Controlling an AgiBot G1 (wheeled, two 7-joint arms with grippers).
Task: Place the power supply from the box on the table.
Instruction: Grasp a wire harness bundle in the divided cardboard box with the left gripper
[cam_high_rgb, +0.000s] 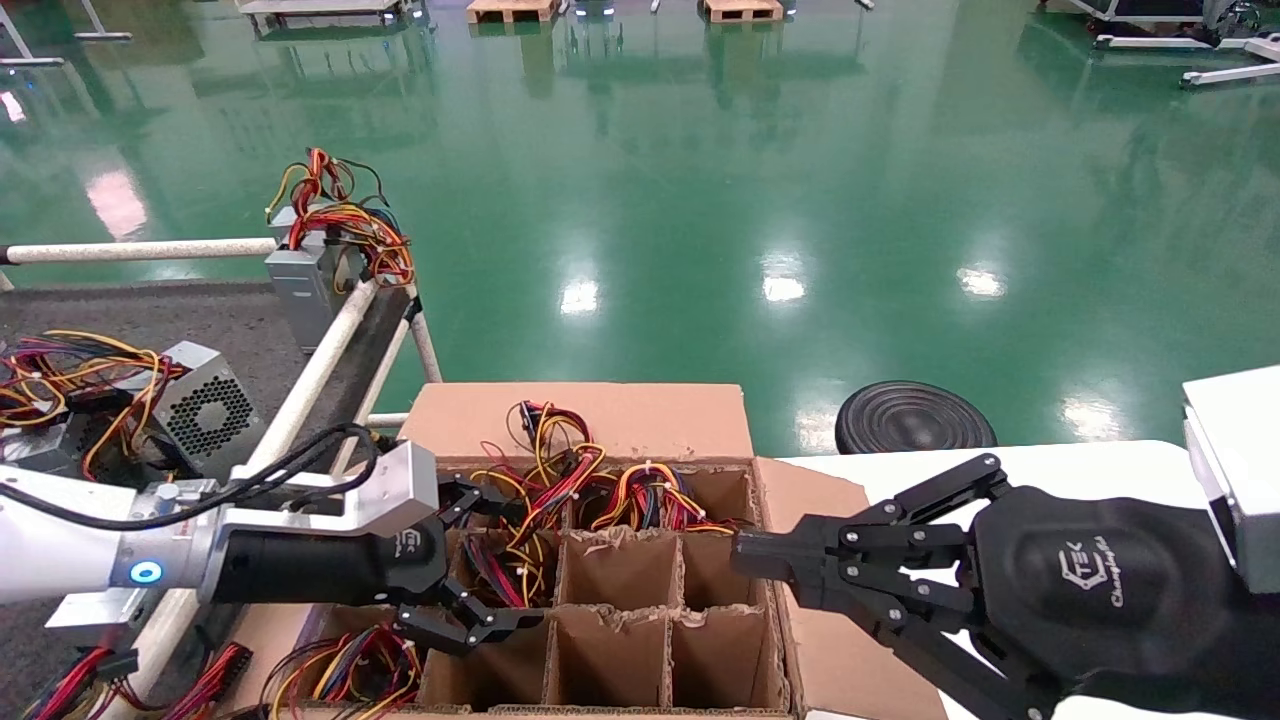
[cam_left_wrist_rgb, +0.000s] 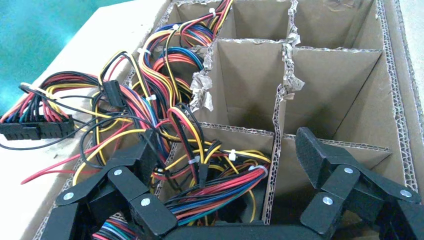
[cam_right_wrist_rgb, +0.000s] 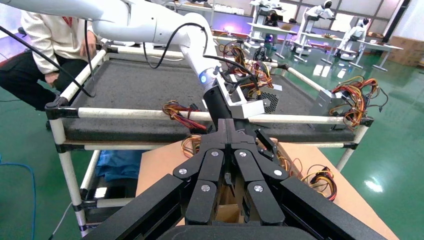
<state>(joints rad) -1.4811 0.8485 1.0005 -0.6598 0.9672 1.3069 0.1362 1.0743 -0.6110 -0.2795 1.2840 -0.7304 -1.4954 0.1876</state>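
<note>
The box is a brown carton with a cardboard grid, right in front of me. Red, yellow and black wires of a power supply spill out of its far and left cells; the metal cases are hidden down inside. My left gripper hangs open over a left cell. In the left wrist view its fingers straddle a wire bundle and a cardboard divider, touching nothing. My right gripper is shut and empty, its tip at the box's right wall. The table, dark grey with white rails, stands to the left.
On the table lie a vented grey case with wires and a silver case at the far corner. A black round disc sits on the green floor. A white tabletop runs under my right arm. A person sits beyond the table.
</note>
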